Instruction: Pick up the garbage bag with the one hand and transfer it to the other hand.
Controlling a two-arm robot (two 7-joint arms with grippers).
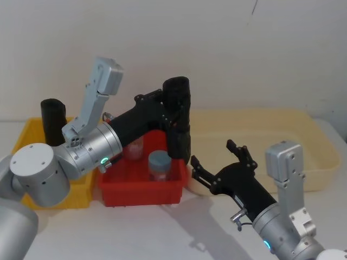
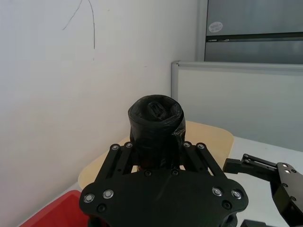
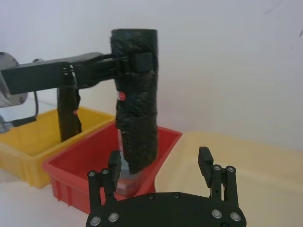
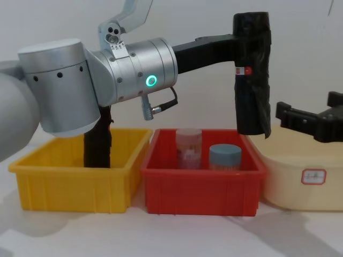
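The blue-ringed arm's black right claw (image 1: 213, 153) is spread wide with nothing in it. Just beyond its fingertips, the tall black crinkly plastic garbage bag roll (image 4: 253, 80) hangs upright. The green-ringed arm's black left claw (image 1: 172, 108) is clenched on it near the top, and a red plastic bin (image 4: 203, 182) sits below that claw.

White room, white table
I see a bare white wall (image 1: 244, 54) at twelve o'clock behind the white table (image 1: 135, 238), with a thin dark line (image 1: 254, 6) toward one o'clock. A pale framed board (image 2: 246, 99) and a grey cabinet (image 2: 255, 28) stand beyond.
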